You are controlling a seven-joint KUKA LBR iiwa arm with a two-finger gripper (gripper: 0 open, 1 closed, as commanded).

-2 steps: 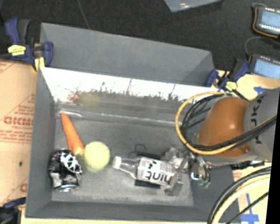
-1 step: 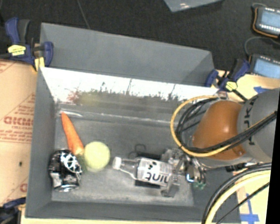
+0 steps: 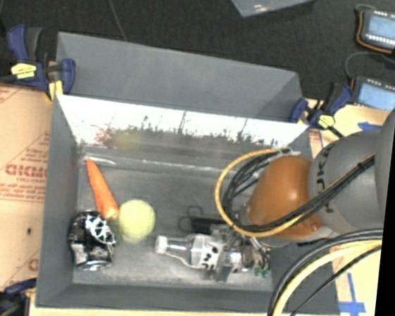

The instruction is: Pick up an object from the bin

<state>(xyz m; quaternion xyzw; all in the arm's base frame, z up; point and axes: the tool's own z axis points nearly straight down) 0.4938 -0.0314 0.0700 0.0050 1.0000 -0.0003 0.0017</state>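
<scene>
My gripper (image 3: 237, 256) is low in the bin's front right part, under the orange cover on the wrist. It sits at the thick end of a small clear plastic bottle (image 3: 183, 248) with a black-and-white label. The bottle lies on its side with its cap pointing left. Whether the bottle is between the gripper's parts is hidden by clutter. A thin black thing (image 3: 200, 223) lies just behind the bottle.
A yellow-green ball (image 3: 136, 219) rests left of the bottle, touching the tip of an orange carrot (image 3: 100, 188) that slants toward the back left. A black-and-white patterned lump (image 3: 91, 239) sits in the front left corner. The arm and its cables cover the bin's right side.
</scene>
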